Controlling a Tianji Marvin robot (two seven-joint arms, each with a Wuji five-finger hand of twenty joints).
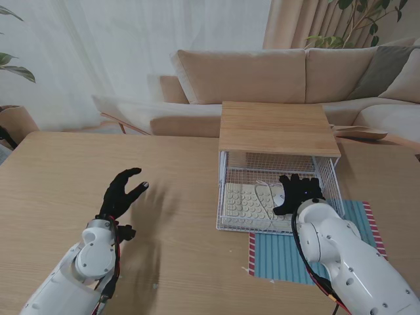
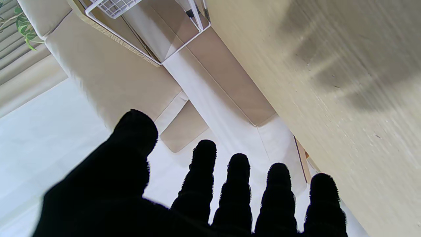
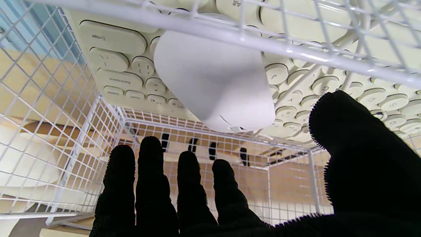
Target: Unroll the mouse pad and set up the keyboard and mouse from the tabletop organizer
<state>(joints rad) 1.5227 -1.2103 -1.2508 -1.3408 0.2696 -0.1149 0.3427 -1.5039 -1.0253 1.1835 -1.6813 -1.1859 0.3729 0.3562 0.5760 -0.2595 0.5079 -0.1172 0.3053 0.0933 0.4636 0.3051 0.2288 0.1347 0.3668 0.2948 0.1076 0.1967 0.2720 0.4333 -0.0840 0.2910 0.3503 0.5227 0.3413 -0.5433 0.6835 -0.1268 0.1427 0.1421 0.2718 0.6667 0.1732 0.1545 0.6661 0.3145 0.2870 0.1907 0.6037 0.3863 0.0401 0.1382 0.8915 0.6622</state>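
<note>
A cream keyboard (image 1: 248, 201) lies in the white wire drawer (image 1: 223, 197) of the organizer, under its wooden top (image 1: 275, 128). A white mouse (image 1: 278, 195) rests on the keyboard's right part; the right wrist view shows the mouse (image 3: 213, 82) on the keys (image 3: 111, 39). My right hand (image 1: 296, 193) hovers open just over the drawer's front, fingers spread above the mouse, touching nothing. The blue striped mouse pad (image 1: 282, 256) lies flat on the table in front of the organizer. My left hand (image 1: 121, 193) is open, raised over the table's left part.
The organizer's corner (image 2: 184, 42) shows in the left wrist view. A beige sofa (image 1: 275, 75) stands beyond the table's far edge. Bare wooden table (image 1: 65, 177) surrounds my left hand.
</note>
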